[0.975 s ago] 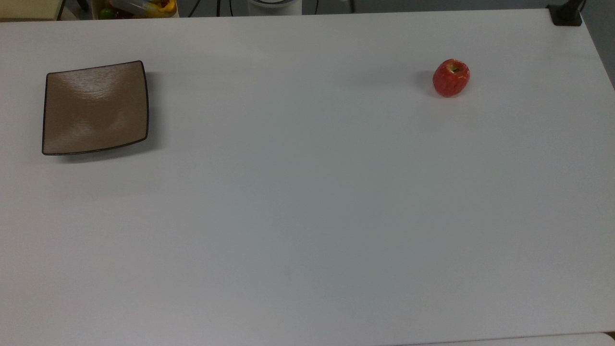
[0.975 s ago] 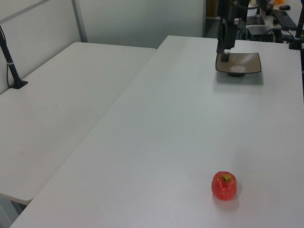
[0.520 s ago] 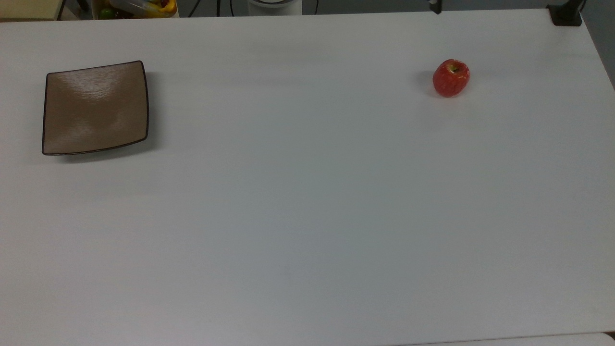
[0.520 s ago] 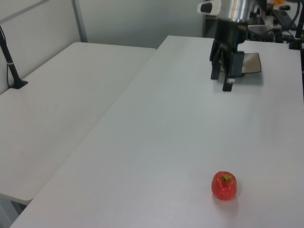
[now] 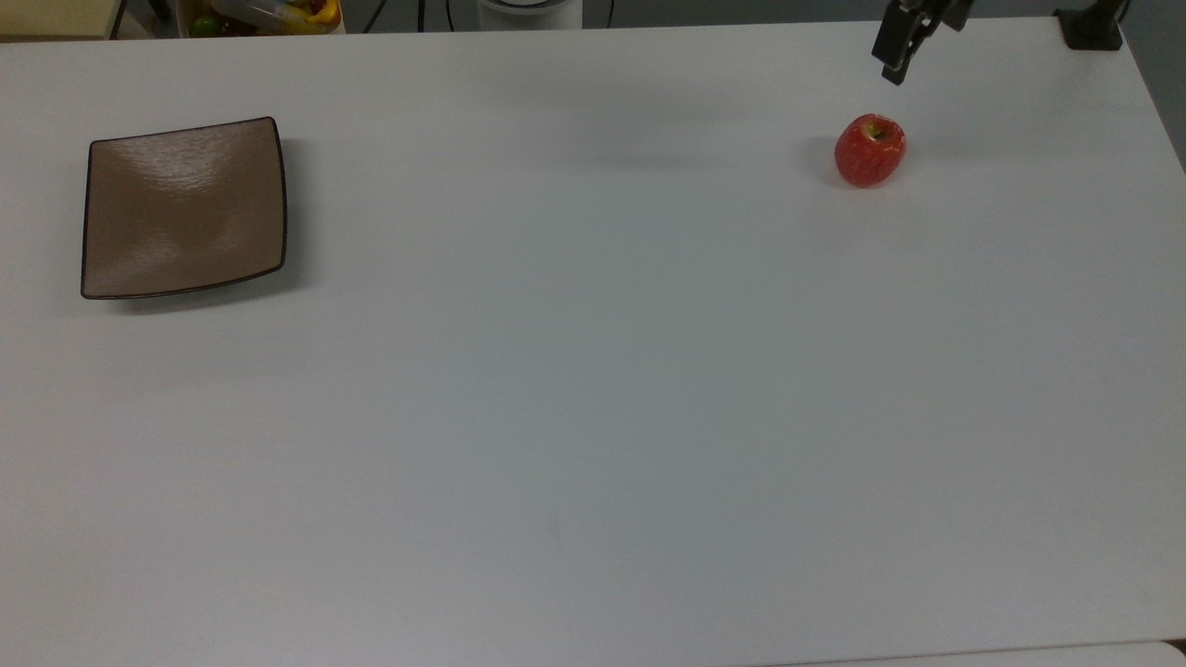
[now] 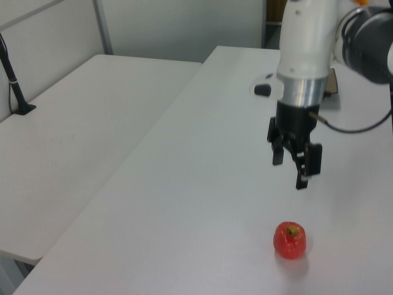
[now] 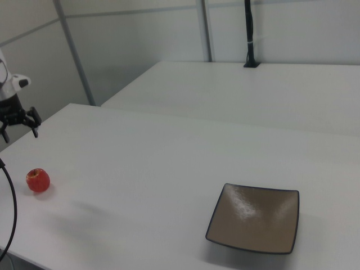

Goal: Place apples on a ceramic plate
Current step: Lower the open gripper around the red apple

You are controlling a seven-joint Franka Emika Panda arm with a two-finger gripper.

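Note:
A small red apple (image 5: 870, 150) rests on the white table (image 5: 574, 389) near the top view's right side, and is also seen in the left view (image 6: 290, 240) and the right view (image 7: 37, 180). The square tan-brown ceramic plate (image 5: 183, 208) lies bare at the top view's far left, and in the right view (image 7: 254, 218). My gripper (image 6: 290, 169) hangs open above the table with nothing between its fingers, a short way beyond the apple in the left view. In the top view the gripper (image 5: 906, 46) is just above and right of the apple.
A black post base (image 5: 1093, 28) sits at the table's far right corner in the top view. A bin of colourful items (image 5: 269, 14) stands past the far edge. A second white table (image 6: 92, 123) adjoins, with a black pole (image 6: 15, 86).
The arm has swung from beyond the top view's upper edge toward the apple and come lower. Apple and plate have not moved.

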